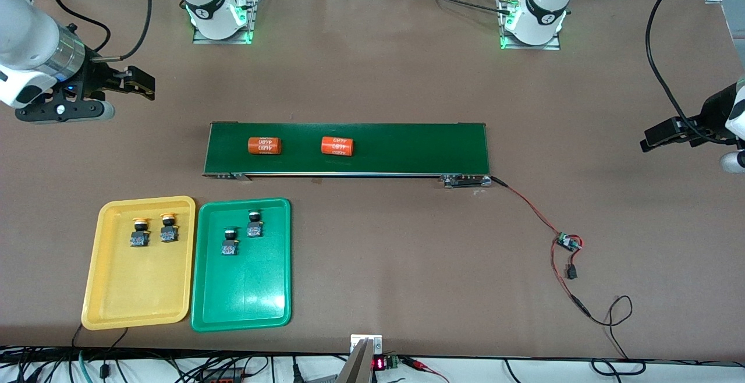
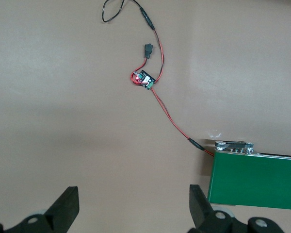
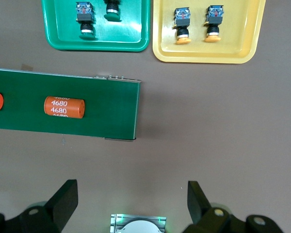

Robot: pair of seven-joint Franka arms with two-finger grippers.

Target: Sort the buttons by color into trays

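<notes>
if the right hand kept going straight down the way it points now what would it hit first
Probably just the bare brown tabletop. The right hand, open, hangs above it off the end of the long dark green conveyor belt, and nothing is held between its fingers in the wrist view. Height is unclear.

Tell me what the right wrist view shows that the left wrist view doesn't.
Only the right wrist view shows the yellow tray with two yellow-capped buttons, the green tray with two green-capped buttons, and the orange cylinders on the belt. Only the left wrist view shows the small circuit board and its red wires. Both show the green conveyor belt, the brown table and that arm's own open gripper.
</notes>
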